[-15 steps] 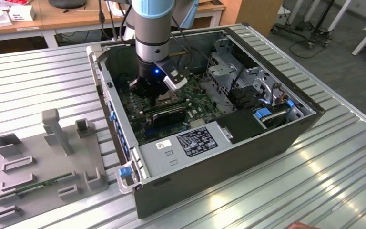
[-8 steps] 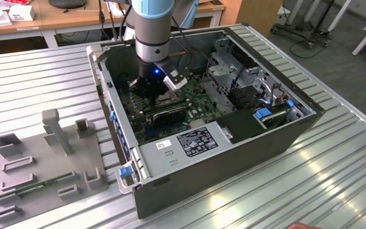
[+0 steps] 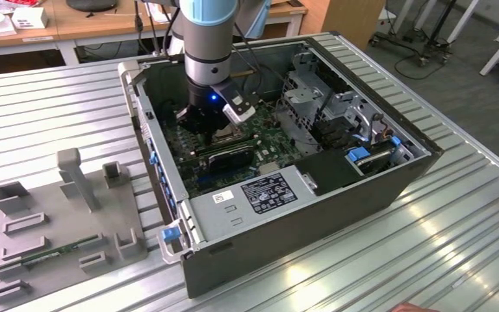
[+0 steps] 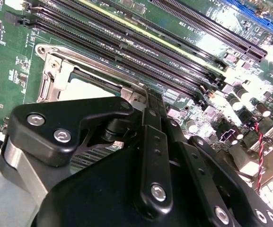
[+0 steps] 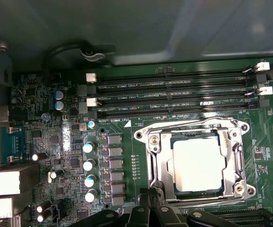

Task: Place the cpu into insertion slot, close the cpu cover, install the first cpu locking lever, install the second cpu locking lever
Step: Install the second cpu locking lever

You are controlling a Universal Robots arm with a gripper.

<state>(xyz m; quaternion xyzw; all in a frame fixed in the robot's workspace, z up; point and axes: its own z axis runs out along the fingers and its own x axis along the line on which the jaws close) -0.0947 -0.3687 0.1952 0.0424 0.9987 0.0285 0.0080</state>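
Gripper (image 5: 150,208) down inside case (image 3: 405,175) just beside socket (image 5: 150,182), cpu (image 5: 198,163) seated under closed cover (image 5: 233,161); fingers shut, holding nothing.

My gripper (image 4: 148,101) is smooth black metal with shiny screws. The cpu (image 5: 197,163) has a dull pale metal top. The cpu cover (image 5: 157,161) is shiny silver metal on the green board (image 5: 141,142).

Exterior view looks down from afar; both wrist views hover close, sharing the insertion slot (image 5: 196,163)
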